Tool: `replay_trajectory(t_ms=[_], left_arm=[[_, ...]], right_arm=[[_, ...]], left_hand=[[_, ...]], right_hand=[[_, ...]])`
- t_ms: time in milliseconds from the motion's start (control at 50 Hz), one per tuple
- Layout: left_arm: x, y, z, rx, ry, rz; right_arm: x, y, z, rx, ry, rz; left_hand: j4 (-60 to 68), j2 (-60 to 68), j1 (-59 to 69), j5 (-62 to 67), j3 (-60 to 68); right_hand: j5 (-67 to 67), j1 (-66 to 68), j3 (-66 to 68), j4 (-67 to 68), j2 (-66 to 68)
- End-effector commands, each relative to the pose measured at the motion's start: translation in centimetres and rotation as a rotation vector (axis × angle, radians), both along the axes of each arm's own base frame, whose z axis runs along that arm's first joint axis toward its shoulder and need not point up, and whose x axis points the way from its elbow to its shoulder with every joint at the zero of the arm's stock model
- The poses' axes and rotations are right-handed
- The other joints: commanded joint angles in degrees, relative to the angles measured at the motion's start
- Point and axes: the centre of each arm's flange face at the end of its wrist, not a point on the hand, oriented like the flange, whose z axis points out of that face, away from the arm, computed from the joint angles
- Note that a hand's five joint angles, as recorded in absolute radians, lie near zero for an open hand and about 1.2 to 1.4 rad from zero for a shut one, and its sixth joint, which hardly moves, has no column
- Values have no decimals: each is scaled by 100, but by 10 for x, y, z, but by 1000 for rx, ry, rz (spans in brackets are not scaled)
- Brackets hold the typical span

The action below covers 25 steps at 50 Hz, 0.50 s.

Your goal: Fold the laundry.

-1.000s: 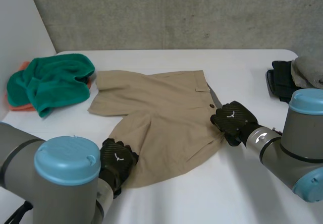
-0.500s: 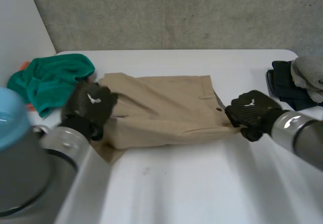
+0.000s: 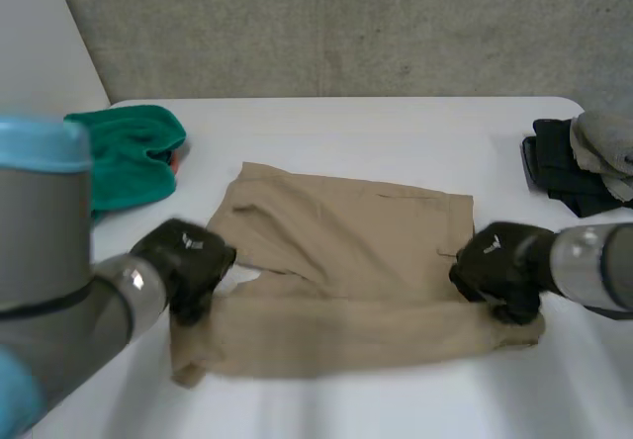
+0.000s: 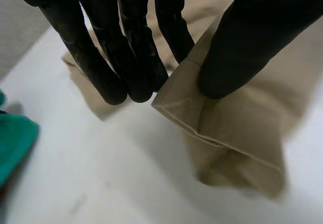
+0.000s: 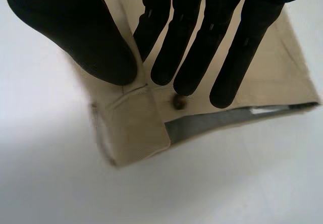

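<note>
A pair of tan shorts [image 3: 346, 261] is held folded, partly lifted off the white table [image 3: 396, 399], its long side running left to right. My left hand [image 3: 188, 261] is at the shorts' left end. In the left wrist view, the fingers [image 4: 126, 57] and thumb pinch a folded edge of the tan cloth [image 4: 237, 133]. My right hand [image 3: 499, 266] is at the right end, on the waistband. There its fingers [image 5: 202, 42] and thumb pinch the waistband [image 5: 136, 128] beside a brown button [image 5: 178, 101].
A green towel [image 3: 129, 152] lies bunched at the back left with something orange [image 3: 174, 165] under its edge. A pile of dark and grey clothes [image 3: 584, 157] sits at the table's right edge. A concrete wall stands behind the table.
The shorts went from spread out to folded over. Both hands then drew them toward the table's front, and the left hand closed on the left end.
</note>
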Motion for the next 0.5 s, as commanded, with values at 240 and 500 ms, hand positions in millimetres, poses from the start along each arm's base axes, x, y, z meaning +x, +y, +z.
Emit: replay_trajectory(t_ms=[240,500], left_arm=[[-69,-152,43,-526,143,42],[-93,-192,12,-625,104,14]], right_arm=[[66,-119,-2,-609,-298,-187],[98,-145,-12,-756,-352,-145]], left_hand=[[1159,1172,1428,1428,1213],[1159,1172,1428,1428,1213]], right_hand=[[1173,1845,1202,1167,1283],[1173,1845,1202,1167,1283]])
